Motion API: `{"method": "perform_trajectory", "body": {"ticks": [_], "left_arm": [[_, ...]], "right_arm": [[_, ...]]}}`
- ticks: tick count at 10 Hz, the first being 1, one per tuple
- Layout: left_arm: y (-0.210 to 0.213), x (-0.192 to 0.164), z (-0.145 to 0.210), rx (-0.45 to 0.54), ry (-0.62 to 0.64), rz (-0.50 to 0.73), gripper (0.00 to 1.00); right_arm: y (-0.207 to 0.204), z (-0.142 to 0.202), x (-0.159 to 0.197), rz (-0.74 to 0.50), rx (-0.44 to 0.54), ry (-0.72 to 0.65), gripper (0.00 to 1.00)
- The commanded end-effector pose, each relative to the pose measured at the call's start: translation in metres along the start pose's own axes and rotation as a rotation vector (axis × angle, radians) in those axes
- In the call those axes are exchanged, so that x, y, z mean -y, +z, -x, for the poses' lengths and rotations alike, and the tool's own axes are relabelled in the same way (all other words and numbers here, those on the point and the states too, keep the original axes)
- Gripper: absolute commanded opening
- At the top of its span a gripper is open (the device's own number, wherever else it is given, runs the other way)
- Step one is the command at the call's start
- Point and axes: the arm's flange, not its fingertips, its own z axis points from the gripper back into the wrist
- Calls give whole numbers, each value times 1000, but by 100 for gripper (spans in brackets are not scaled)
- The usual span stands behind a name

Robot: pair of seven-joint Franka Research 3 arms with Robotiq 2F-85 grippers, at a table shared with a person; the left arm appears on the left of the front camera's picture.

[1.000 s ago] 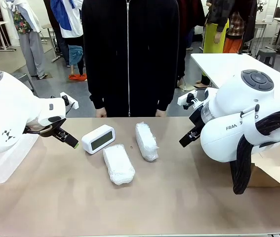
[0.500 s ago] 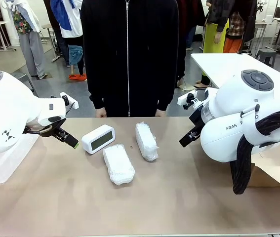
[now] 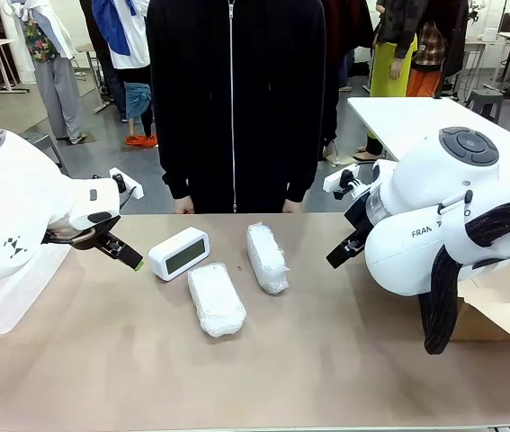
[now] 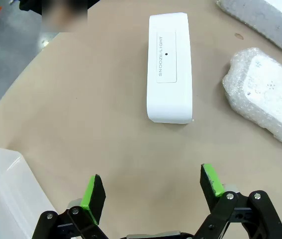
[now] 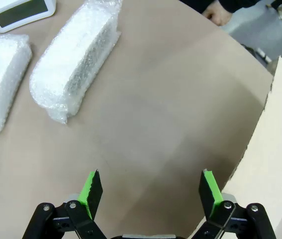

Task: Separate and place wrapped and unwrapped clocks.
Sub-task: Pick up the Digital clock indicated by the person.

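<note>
A bare white clock with a dark screen stands on the brown table; the left wrist view shows its top marked SNOOZE/LIGHT. Two bubble-wrapped bundles lie to its right: the nearer one and the farther one. My left gripper hangs open just left of the clock, with nothing between its fingers. At the right of the bundles my right gripper is open over bare table.
A person in black stands at the far edge, hands at the table rim. A brown cardboard box sits at the right. A clear plastic tub is at the left.
</note>
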Motion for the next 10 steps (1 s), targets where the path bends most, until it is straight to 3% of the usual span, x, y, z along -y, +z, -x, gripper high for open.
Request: {"method": "perform_trajectory", "body": {"ticks": [1, 3, 5, 7, 10], "left_arm": [[0, 0, 0, 0, 0, 0, 100], [48, -20, -10, 36, -42, 106, 100], [100, -26, 6, 53, -151, 205, 100], [141, -35, 38, 122, -262, 329, 100], [193, -39, 93, 224, -343, 370, 100]], "right_arm": [[7, -12, 2, -78, 53, 35, 100], [49, -42, 0, -203, 108, 160, 100], [100, -44, -2, -277, 110, 266, 100], [151, -28, -5, -337, 170, 351, 100], [195, 7, -14, -413, 203, 433, 100]]}}
